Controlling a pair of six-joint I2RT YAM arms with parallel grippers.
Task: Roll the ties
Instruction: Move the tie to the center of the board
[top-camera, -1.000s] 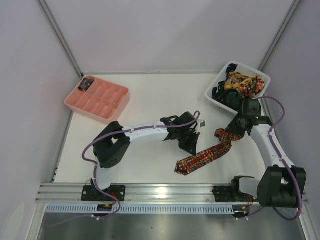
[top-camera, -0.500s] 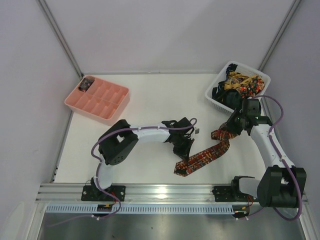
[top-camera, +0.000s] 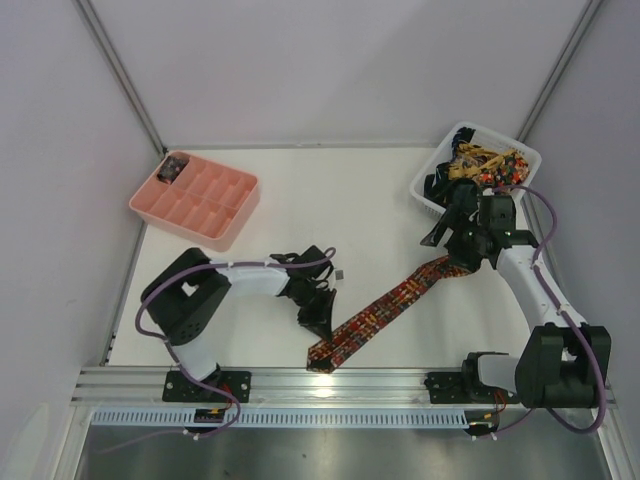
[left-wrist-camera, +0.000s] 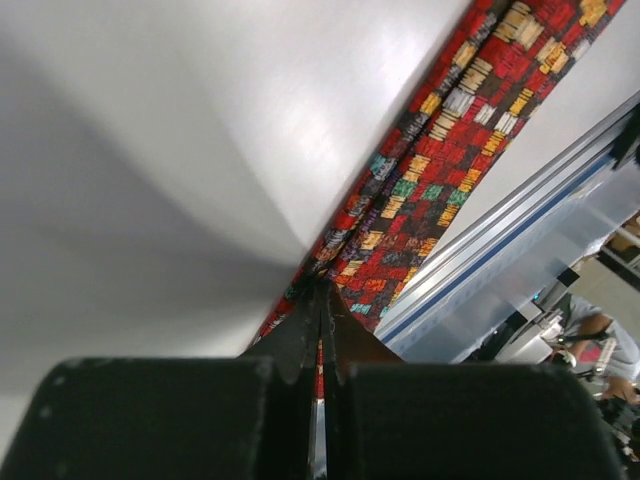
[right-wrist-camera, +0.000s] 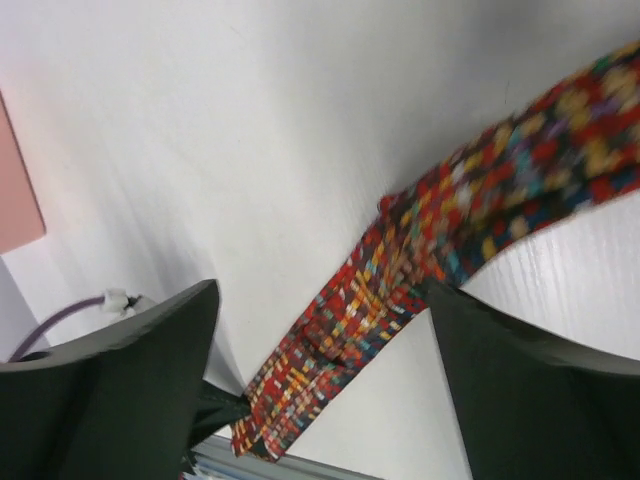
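One tie (top-camera: 385, 305), a red, orange and yellow check, lies stretched diagonally on the white table from the near edge toward the basket. My left gripper (top-camera: 318, 322) is shut on its near end; the left wrist view shows the tie (left-wrist-camera: 440, 170) running away from the shut gripper (left-wrist-camera: 322, 292), with a sliver of fabric pinched between the jaws. My right gripper (top-camera: 445, 235) hovers open above the tie's far end. In the right wrist view the tie (right-wrist-camera: 400, 280) lies loose on the table between the wide-apart fingers (right-wrist-camera: 110, 380). More ties (top-camera: 485, 165) are heaped in the basket.
The white lattice basket (top-camera: 425, 190) stands at the back right, just behind my right gripper. A pink compartment tray (top-camera: 215, 225) sits at the back left with a dark patterned roll (top-camera: 175, 167) in its far corner. A metal rail (top-camera: 330, 385) runs along the near edge.
My left gripper has dragged the tie's near end left and toward the near edge, pulling it straight. My right gripper has opened and let go of the far end.
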